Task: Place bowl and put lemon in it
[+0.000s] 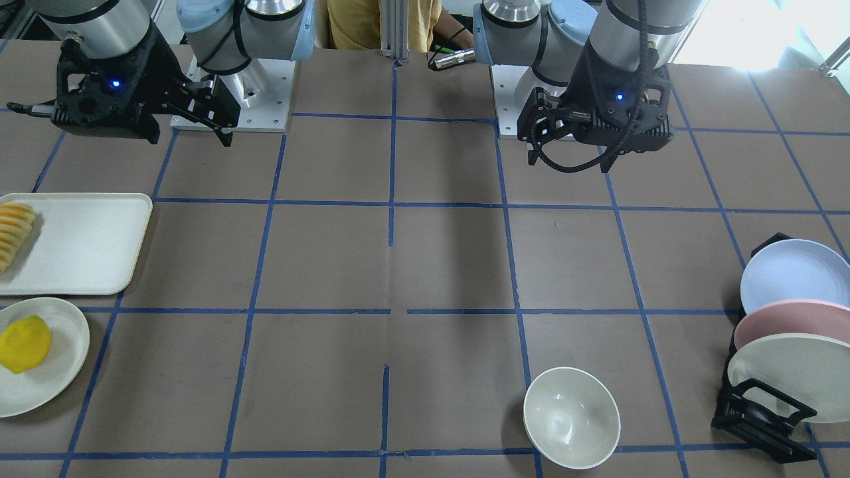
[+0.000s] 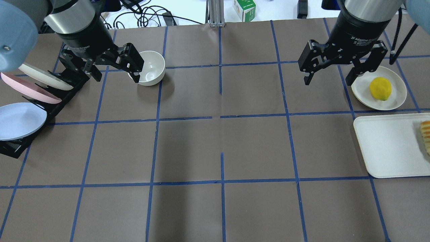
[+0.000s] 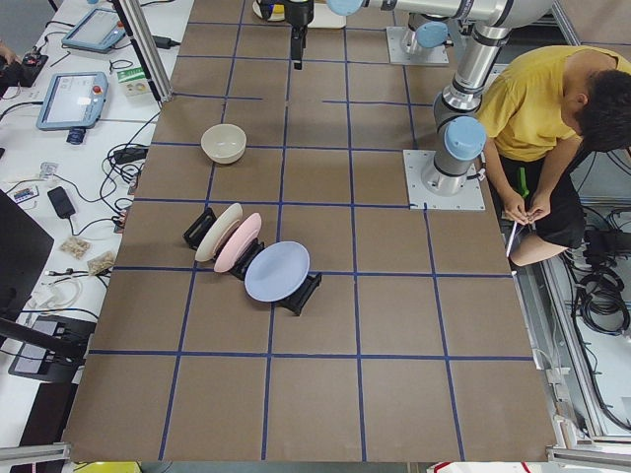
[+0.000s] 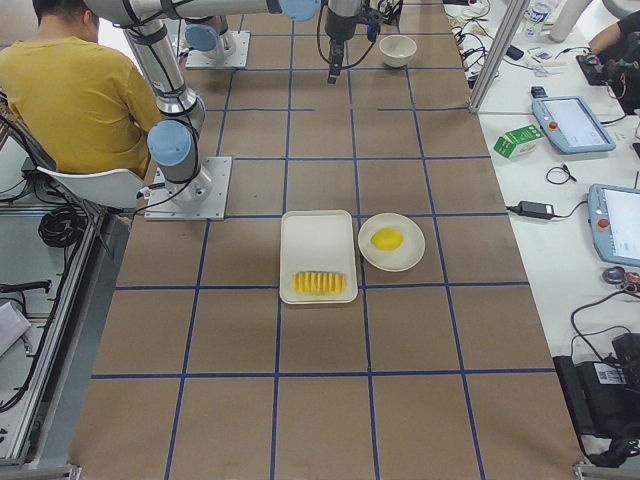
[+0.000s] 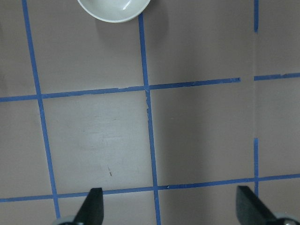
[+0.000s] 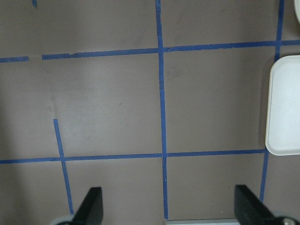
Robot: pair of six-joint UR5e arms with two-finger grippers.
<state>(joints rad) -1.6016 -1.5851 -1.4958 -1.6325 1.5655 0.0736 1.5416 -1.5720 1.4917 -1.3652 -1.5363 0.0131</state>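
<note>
the bowl (image 2: 151, 67) stands upright and empty on the worktop (image 2: 218, 141), just beside the plate rack (image 1: 754, 425), on the rack's side that faces the middle of the worktop. the lemon (image 2: 380, 88) is well apart from the rack, at the opposite end of the worktop, lying on a flat cream plate (image 2: 361, 88). a white tray (image 2: 386, 148) with a ridged bread roll lies at that same far end from the rack.

the left pincer (image 2: 117, 78) hangs above the worktop on the rack's end, its jaws spread wide and holding nothing, not touching the bowl. the right pincer (image 2: 328, 82) hangs far from the rack, up over the worktop near the lemon's end, also spread wide and empty.
</note>
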